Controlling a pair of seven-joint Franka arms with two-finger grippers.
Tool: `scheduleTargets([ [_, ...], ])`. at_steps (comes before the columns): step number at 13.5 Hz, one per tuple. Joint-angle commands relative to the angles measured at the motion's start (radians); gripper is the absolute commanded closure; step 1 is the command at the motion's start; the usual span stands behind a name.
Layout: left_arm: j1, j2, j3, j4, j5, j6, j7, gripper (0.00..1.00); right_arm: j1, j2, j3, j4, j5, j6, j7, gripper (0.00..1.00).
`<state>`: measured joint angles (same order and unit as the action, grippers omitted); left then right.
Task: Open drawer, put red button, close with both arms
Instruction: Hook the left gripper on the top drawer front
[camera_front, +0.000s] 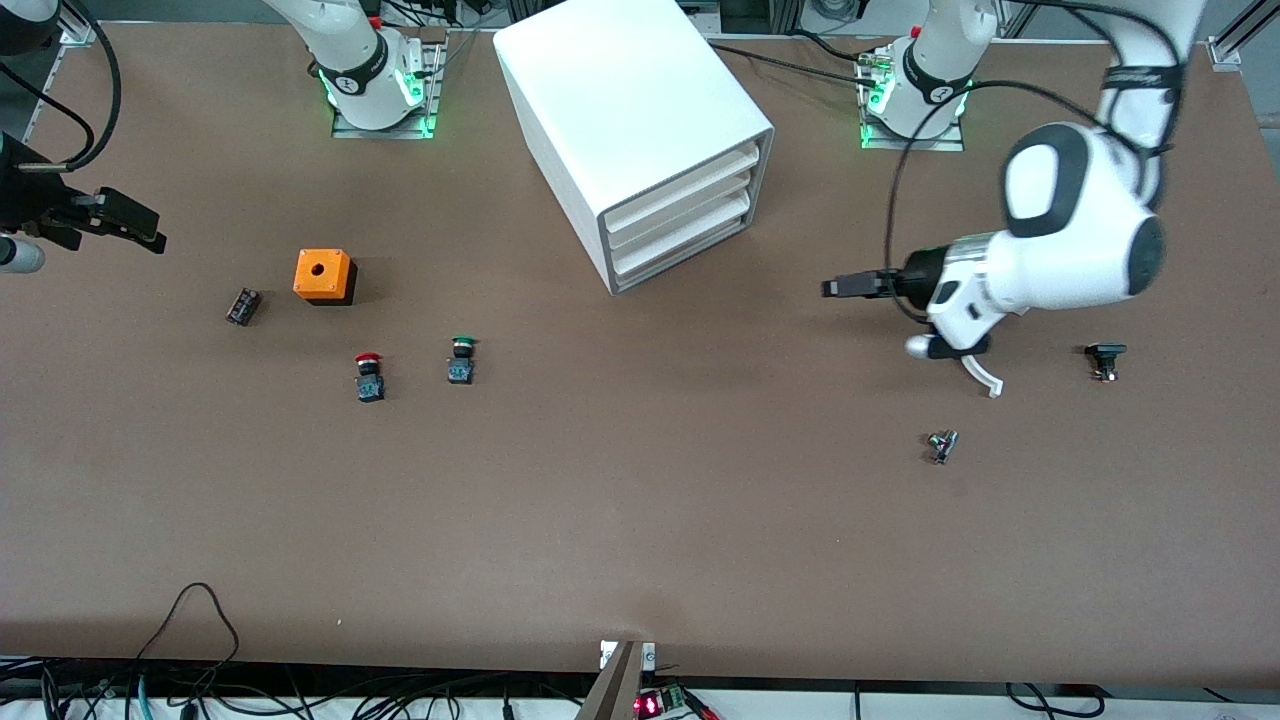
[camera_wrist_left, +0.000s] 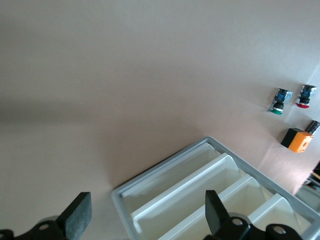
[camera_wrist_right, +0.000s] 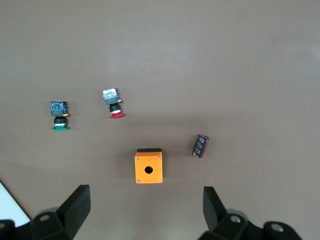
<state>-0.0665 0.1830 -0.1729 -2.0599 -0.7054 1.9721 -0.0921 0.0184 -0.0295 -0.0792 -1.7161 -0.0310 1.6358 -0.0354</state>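
My left hand (camera_front: 835, 288) hangs at mid-right of the front frame, fingers spread and empty, pointing at the cabinet (camera_front: 640, 130); my right hand (camera_front: 125, 222) waits at the upper left edge, also spread and empty. Nothing is done yet: every drawer (camera_front: 685, 215) sits shut, and the red button (camera_front: 368, 376) lies on the desk (camera_front: 640, 520) at left of centre. The green button (camera_front: 461, 360) beside it is the likely mix-up; the orange box (camera_front: 323, 276) and small parts lie clear of the way

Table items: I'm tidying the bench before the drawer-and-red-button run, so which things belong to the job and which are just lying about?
Belongs to the job:
- drawer, shut, in the white cabinet
- red button on the table
- left gripper, open, facing the cabinet front
- right gripper, open, waiting

Just lying about:
- green button
- orange box
- black cylinder
- black part
- small metal part
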Motion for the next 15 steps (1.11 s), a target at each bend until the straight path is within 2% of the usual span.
scheduleTargets([
  [1, -0.044, 0.025, -0.048, -0.048, -0.090, 0.068, 0.035, 0.00, 0.002, 0.005, -0.002, 0.010, 0.002, -0.017, 0.003, 0.00],
  [5, -0.087, 0.075, -0.059, -0.158, -0.355, 0.133, 0.335, 0.00, 0.003, 0.016, -0.001, 0.010, 0.000, -0.017, -0.003, 0.00],
  [7, -0.110, 0.088, -0.098, -0.212, -0.513, 0.134, 0.437, 0.00, 0.003, 0.017, -0.001, 0.009, 0.002, -0.017, 0.003, 0.00],
  [9, -0.125, 0.104, -0.143, -0.221, -0.558, 0.134, 0.459, 0.00, 0.005, 0.022, 0.001, 0.003, 0.008, -0.016, 0.008, 0.00],
  [12, -0.144, 0.116, -0.183, -0.235, -0.575, 0.134, 0.460, 0.02, 0.049, 0.101, 0.001, 0.006, 0.006, 0.012, 0.009, 0.00],
  [13, -0.151, 0.121, -0.188, -0.246, -0.586, 0.137, 0.460, 0.12, 0.058, 0.135, 0.001, 0.004, 0.008, 0.047, 0.009, 0.00],
  [14, -0.153, 0.119, -0.191, -0.253, -0.589, 0.146, 0.460, 0.34, 0.070, 0.172, 0.001, 0.004, 0.008, 0.079, 0.009, 0.00],
  [15, -0.153, 0.119, -0.191, -0.258, -0.589, 0.146, 0.468, 0.98, 0.078, 0.203, 0.003, 0.006, 0.006, 0.110, 0.009, 0.00],
])
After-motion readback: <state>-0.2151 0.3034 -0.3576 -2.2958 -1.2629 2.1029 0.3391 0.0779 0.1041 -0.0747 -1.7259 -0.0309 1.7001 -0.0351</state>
